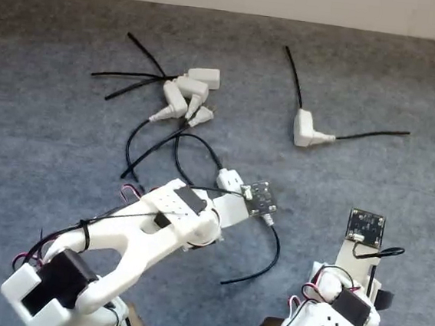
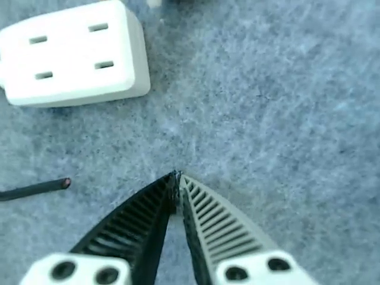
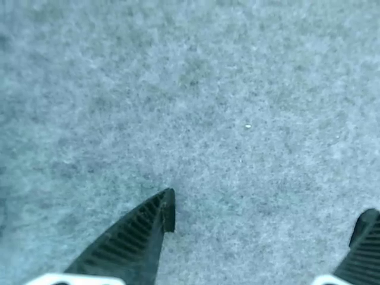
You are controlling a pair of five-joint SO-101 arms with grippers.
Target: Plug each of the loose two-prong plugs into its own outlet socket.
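Sockets and plugs lie scattered over the grey counter [image 1: 42, 138]. The left gripper [image 2: 177, 177] has its fingers pressed together, tips meeting and gripping nothing, low over the cloth. A white outlet socket [image 2: 74, 53], two pairs of slots facing up, lies near those tips but apart from them, off to one side. A black cord end [image 2: 37, 188] rests on the cloth on that same side, closer to the fingers yet not touching them. The right gripper [image 3: 267, 214] hangs with its fingers spread wide, holding nothing, over the counter at the near right, well apart from every plug. A cluster of white plugs [image 1: 185, 94] with black cords sits toward the far left. A white socket with a plug [image 1: 305, 130] in it lies toward the far right. Both are well apart from either gripper.
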